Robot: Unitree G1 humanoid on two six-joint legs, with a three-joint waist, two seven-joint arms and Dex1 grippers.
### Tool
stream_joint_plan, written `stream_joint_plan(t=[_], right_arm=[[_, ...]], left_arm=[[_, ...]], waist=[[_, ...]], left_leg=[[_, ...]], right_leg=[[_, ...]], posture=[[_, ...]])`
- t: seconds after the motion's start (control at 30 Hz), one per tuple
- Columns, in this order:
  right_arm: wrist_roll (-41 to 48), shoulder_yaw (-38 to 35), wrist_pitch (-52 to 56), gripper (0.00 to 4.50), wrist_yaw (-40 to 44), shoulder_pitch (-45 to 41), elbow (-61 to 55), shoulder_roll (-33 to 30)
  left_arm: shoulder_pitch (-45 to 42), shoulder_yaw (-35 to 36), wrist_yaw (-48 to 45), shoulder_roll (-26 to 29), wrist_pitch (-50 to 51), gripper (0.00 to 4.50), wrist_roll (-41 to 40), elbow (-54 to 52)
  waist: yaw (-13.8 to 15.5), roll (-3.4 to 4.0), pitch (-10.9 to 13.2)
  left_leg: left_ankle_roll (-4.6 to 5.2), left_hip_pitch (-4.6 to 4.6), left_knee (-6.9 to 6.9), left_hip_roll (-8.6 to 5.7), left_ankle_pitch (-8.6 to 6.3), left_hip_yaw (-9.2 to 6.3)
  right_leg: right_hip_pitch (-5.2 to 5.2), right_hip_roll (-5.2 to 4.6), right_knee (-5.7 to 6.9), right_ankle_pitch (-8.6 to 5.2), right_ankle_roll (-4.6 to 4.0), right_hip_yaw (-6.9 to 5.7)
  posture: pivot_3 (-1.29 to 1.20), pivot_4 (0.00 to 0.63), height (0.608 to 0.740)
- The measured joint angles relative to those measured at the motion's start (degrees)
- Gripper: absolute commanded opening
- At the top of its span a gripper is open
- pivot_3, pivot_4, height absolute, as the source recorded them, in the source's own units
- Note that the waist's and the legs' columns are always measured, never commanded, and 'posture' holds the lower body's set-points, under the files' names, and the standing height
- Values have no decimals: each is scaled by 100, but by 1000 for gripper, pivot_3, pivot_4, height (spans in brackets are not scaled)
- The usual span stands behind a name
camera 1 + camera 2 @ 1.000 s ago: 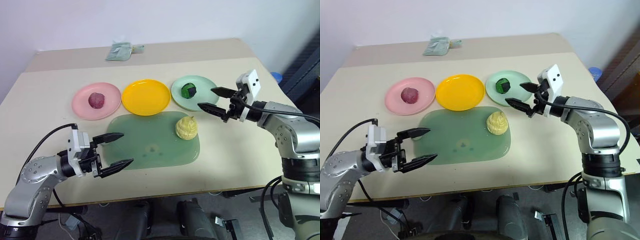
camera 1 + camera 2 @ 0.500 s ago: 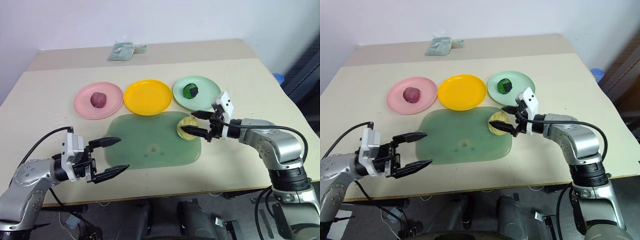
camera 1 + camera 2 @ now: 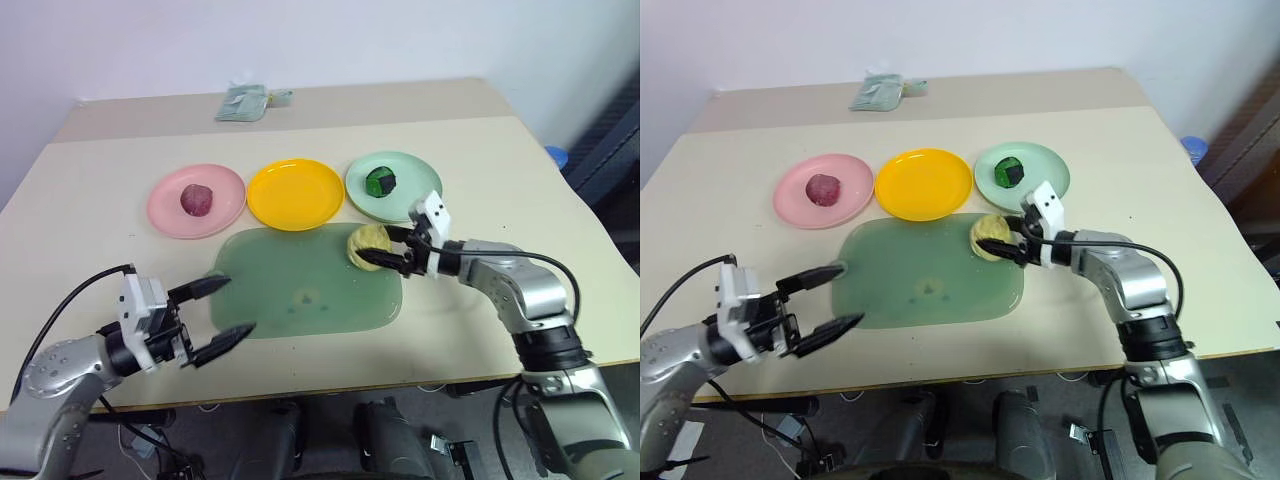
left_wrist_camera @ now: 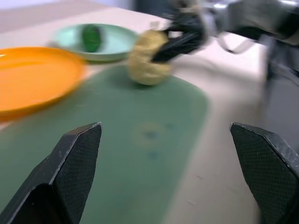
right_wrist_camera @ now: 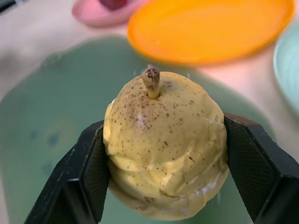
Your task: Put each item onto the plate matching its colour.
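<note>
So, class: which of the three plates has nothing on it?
The bright yellow plate, in the middle; the pink plate holds a reddish-purple lump, the mint plate a green-and-black ball.

Right gripper [image 3: 388, 250] brought down from above the green plate [image 3: 420, 180] to the mat [image 3: 300, 300]. Previously spread wide in the air, well clear of the fruit [image 3: 366, 246]; now narrowed, one finger pressed against each side of the fruit, stem tip pointing up between them in the right wrist view. Fruit shifted slightly along the mat toward the yellow plate [image 3: 295, 193], away from the gripper's wrist. Left gripper [image 3: 212, 312] drawn a little further off the mat's near corner, turned to point more across the table.
</note>
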Motion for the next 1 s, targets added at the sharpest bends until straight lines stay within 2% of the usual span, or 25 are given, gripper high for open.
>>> stream_joint_plan(t=[0.1,0.23,0.33,0.53,0.6,0.63,0.67,0.77,0.87,0.93,1.0], right_arm=[[-78,-33,-282,2921,-217,-528,175,383],[-382,-2,-980,2921,-537,-1194,1014,1036],[-703,31,-1644,2921,-731,-1596,2065,1484],[-1192,-35,-3113,2921,-1027,-2584,4418,2162],[-1344,-91,-3550,3977,-1193,-2947,5260,2356],[-1430,-104,-3735,4332,-1280,-3105,5661,2459],[-1487,-109,-3879,4455,-1329,-3216,5968,2544],[-1642,-123,-4182,4455,-1325,-3309,6539,2659],[-1691,-201,-4324,4455,-1240,-3310,6631,2622],[-1690,-239,-4384,4455,-1109,-3304,6567,2507],[-1643,-261,-4346,4455,-775,-3045,5913,2259]], left_arm=[[-227,-25,929,-445,124,4500,293,-2],[-506,-248,2016,-1008,211,4500,844,27],[-667,-290,2593,-1286,229,4500,1237,133],[-750,-432,3129,-1628,-81,4500,1811,564],[-809,-465,3212,-1756,-293,4500,1964,776],[-825,-486,3235,-1822,-404,4500,2034,872],[-823,-525,3242,-1850,-495,4500,2077,949],[-770,-664,3163,-1906,-621,4500,2150,997],[-667,-680,3091,-1909,-613,4500,2141,992],[-634,-680,3072,-1920,-613,4500,2131,985],[-631,-683,3022,-1876,-635,4500,2158,962]], waist=[[0,-1,-1],[4,-7,-5],[-2,-10,-6],[-26,-9,-6],[-29,-10,-6],[-30,-10,-6],[-31,-10,-6],[-11,-9,-6],[-27,-9,-6],[-23,-9,-6],[-5,-9,-6]], left_leg=[[-2,0,3,-1,1,1],[-21,0,6,-3,12,2],[-25,0,9,-4,15,2],[-34,1,8,-8,20,9],[-34,1,9,-9,20,9],[-34,1,9,-9,20,9],[-35,1,10,-10,20,9],[-35,1,12,-14,20,9],[-34,1,12,-14,20,8],[-33,0,12,-14,19,6],[-31,1,15,-15,18,5]], right_leg=[[1,1,1,0,1,0],[0,3,6,1,1,0],[-2,4,11,1,1,-1],[-20,3,36,0,0,1],[-22,3,42,0,0,1],[-22,3,43,0,0,1],[-25,2,49,0,0,1],[-25,-2,52,0,0,3],[-26,-2,53,0,0,4],[-26,-1,55,0,-1,3],[-24,-3,54,0,0,3]], posture=[[0,150,740],[0,150,740],[0,150,740],[0,150,740],[0,150,740],[0,150,740],[0,150,740],[0,150,740],[0,150,740],[0,150,740],[0,150,740]])
